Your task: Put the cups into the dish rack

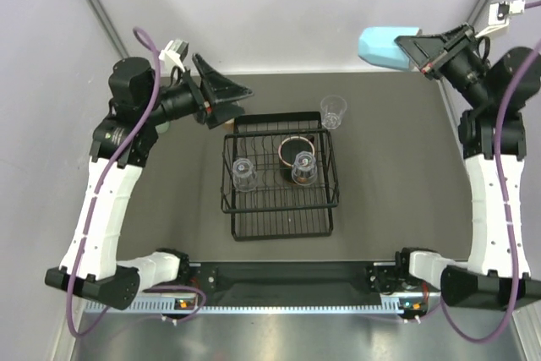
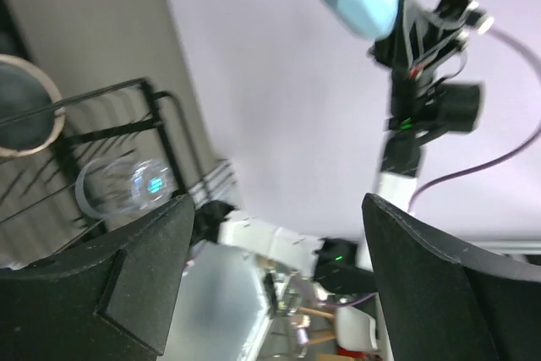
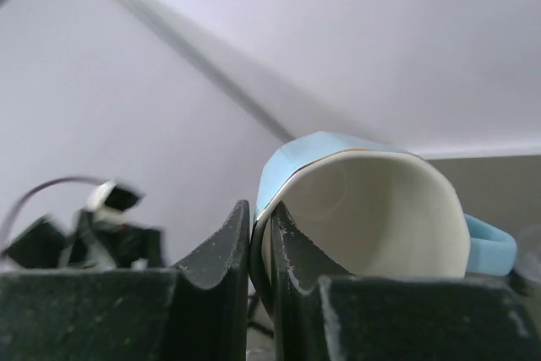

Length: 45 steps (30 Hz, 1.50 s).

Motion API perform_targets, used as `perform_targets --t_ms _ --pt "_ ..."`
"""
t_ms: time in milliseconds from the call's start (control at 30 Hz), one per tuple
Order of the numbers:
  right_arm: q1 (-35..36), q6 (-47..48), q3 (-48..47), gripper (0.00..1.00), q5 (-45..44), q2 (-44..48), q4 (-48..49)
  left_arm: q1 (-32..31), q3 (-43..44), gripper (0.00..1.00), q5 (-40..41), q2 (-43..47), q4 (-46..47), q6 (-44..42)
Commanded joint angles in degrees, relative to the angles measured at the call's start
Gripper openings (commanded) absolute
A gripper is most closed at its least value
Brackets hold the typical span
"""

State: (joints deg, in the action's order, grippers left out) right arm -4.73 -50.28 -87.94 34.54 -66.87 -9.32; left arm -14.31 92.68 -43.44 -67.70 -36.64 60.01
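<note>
The black wire dish rack [image 1: 279,209] sits mid-table. It holds a red-lined dark cup [image 1: 296,150] and two clear glasses [image 1: 243,172] [image 1: 303,169]. Another clear glass [image 1: 333,111] stands on the table behind the rack's right corner. My right gripper [image 1: 420,50] is shut on the rim of the light blue mug [image 1: 385,46], held high at the far right; in the right wrist view the mug [image 3: 372,200] has one finger inside and one outside. My left gripper [image 1: 237,95] is open and empty above the rack's far left corner. A glass [image 2: 127,188] and the rack [image 2: 169,120] show in the left wrist view.
Pale walls close in the table on the left, back and right. Both arm bases and a metal rail [image 1: 279,298] sit along the near edge. A pale green object [image 1: 163,127] peeks out behind the left arm.
</note>
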Motion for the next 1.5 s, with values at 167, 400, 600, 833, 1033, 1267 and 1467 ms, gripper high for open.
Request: perform_targets --t_ms 167,400,600,833,1033,1267,1467 --pt "3.6 -34.1 7.9 0.0 10.5 5.3 27.6 -1.9 -1.2 0.88 -4.7 -0.2 26.7 4.1" --pt "6.2 -58.1 9.5 0.0 11.2 5.4 32.2 -13.7 -9.0 0.88 7.3 5.7 34.3 -16.4" --pt "11.1 -74.7 12.3 0.0 11.9 4.6 40.4 -21.0 -13.6 0.9 12.5 6.1 39.2 -31.9" --pt "17.0 -74.6 12.5 0.0 10.6 5.5 38.9 -23.5 -11.2 0.9 12.2 3.0 41.7 -37.7" --pt "20.4 -74.5 13.8 0.0 8.1 6.8 38.9 -24.5 -13.6 0.9 9.2 2.8 44.8 -40.8" --pt "23.5 -73.5 14.9 0.0 6.7 7.0 38.4 -24.4 -12.3 0.86 3.2 1.0 47.7 -41.6" --pt "26.5 -73.4 13.9 0.0 5.4 6.0 39.5 -24.4 -11.4 0.78 -0.8 -0.7 49.3 -40.8"
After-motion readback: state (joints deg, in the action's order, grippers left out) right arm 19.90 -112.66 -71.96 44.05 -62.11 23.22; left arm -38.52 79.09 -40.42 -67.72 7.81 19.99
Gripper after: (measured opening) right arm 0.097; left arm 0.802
